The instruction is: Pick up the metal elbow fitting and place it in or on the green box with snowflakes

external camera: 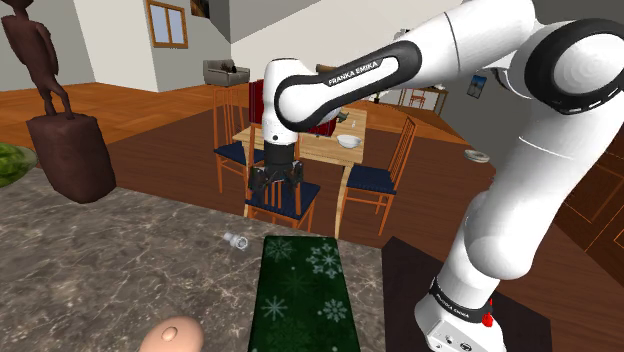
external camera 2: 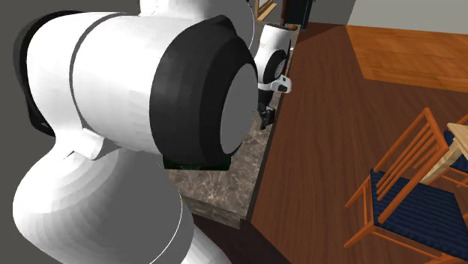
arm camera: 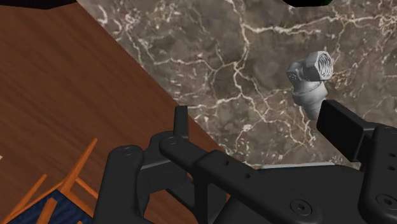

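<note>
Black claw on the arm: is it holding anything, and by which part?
Nothing. The gripper hangs open above the marble counter; the metal elbow fitting lies loose on it, ungrasped.

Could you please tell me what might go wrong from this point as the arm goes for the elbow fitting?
1. The small grey metal elbow fitting lies off-centre, right beside one of the open black fingers. If the arm comes straight down, that finger could land on it or knock it away.
2. The gripper hangs over the edge of the dark marble counter, so a nudged fitting might roll off onto the wooden floor.
</note>
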`<action>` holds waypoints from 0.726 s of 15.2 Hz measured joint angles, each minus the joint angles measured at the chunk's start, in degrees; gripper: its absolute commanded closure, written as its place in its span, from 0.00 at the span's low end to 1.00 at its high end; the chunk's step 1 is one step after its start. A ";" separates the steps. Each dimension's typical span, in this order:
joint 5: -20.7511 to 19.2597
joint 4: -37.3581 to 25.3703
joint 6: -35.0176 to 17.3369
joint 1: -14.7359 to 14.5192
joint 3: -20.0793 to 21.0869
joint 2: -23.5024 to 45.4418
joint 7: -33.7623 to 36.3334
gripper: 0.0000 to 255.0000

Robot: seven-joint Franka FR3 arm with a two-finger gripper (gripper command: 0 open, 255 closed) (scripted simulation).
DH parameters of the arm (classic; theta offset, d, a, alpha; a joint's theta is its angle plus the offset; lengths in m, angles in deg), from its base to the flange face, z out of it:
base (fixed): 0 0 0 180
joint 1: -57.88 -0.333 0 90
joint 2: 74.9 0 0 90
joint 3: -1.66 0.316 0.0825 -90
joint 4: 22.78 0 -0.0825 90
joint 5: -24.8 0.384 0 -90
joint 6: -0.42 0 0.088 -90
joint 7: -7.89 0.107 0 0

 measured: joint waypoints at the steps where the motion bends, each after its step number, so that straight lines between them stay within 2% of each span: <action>1: -0.12 -1.29 -0.59 -0.29 0.41 1.97 0.92 0.00; 8: -2.10 -11.21 -5.02 -3.19 2.45 16.93 7.46 0.00; 11: -2.65 -13.41 -5.68 -3.81 2.51 19.88 8.46 0.00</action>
